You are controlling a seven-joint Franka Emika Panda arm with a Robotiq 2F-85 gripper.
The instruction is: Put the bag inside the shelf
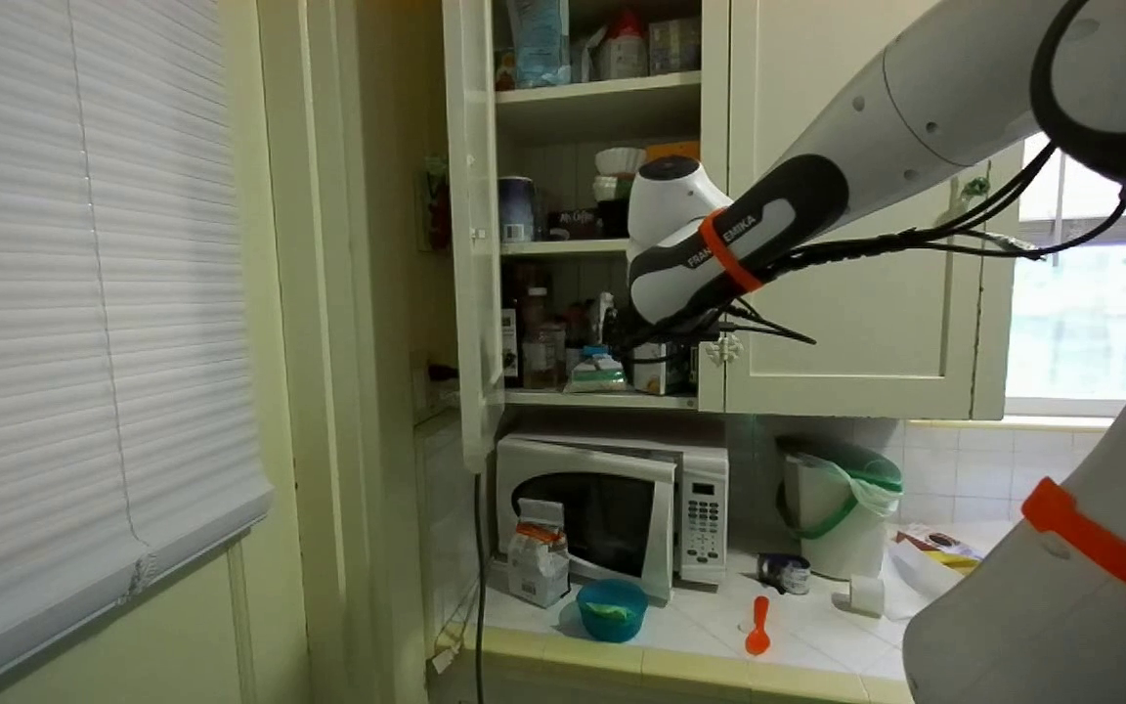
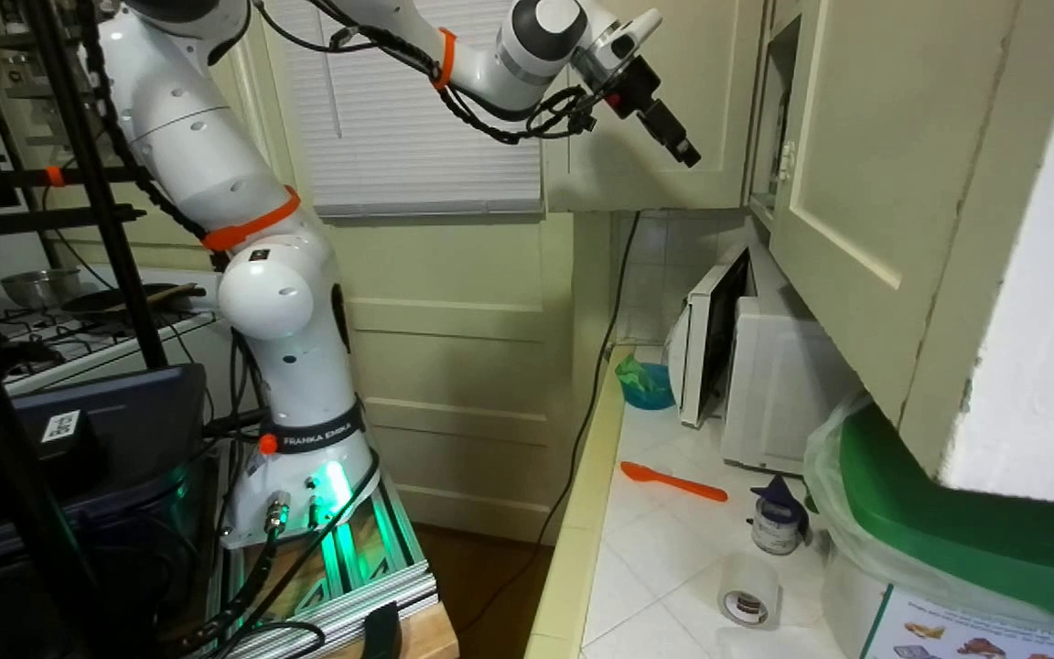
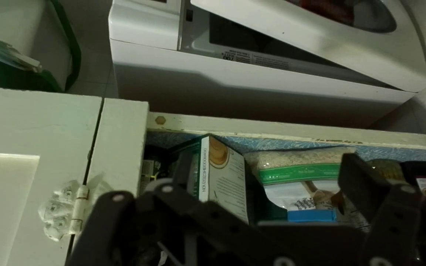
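Green bands one bag inside the shelf; one gripper gapes.

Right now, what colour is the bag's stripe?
The bag has a green stripe, best seen in the wrist view.

The bag looks like glossy plastic, the shelf painted wood (chipped in places), the tool matt.

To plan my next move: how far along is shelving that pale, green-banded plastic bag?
Done: the bag rests on the bottom board of the open cream-white painted cupboard. In hand: nothing; the black fingers stand open. Left: probably only moving the white arm away; it hangs in front.
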